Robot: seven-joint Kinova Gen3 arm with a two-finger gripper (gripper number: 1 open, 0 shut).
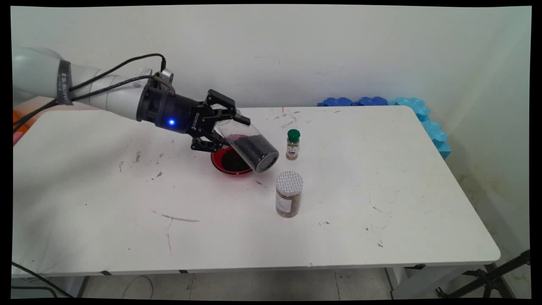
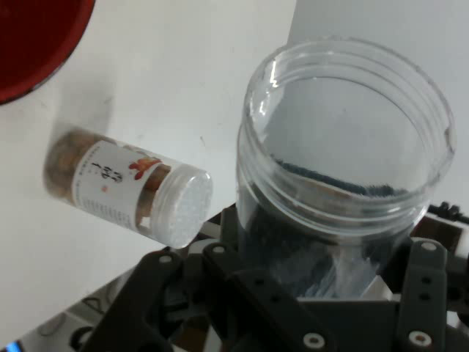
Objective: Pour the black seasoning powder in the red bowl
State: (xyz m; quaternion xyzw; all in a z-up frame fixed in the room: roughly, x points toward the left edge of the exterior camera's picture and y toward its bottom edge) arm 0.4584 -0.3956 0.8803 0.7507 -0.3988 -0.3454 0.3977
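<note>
Near the middle of the main view, a low red round bowl point(image 1: 230, 163) with dark contents sits on the white table point(image 1: 381, 203), partly hidden behind what the arm carries. Just right of it stands a small glass spice bottle with a green cap point(image 1: 293, 145), upright. Below that, nearer the frame's bottom, stands a wider clear jar with a white perforated lid and brownish filling point(image 1: 289, 194), also upright and well clear of the bowl. Along the table's far right edge, by the wall, lie blue foam blocks point(image 1: 417, 112).

The black two-finger gripper point(image 1: 228, 127) reaches in from the upper left and is clamped on a clear plastic wide-mouthed jar holding black granules point(image 1: 250, 146), one finger above it and one below. The jar hangs over the bowl's right part, off the table. Its long axis slants from the upper left down to the lower right of the frame, the end by the gripper higher than the far end.

In the hand view the clear plastic jar point(image 2: 344, 176) fills the right half, its lidless mouth a broad ring with a threaded rim, the black granules lying along its lower wall. Whether any grains are leaving the mouth is hard to judge from either view. The brown-filled jar point(image 2: 128, 187) appears at centre left here, and a slice of the red bowl point(image 2: 37, 44) shows in the upper left corner.
</note>
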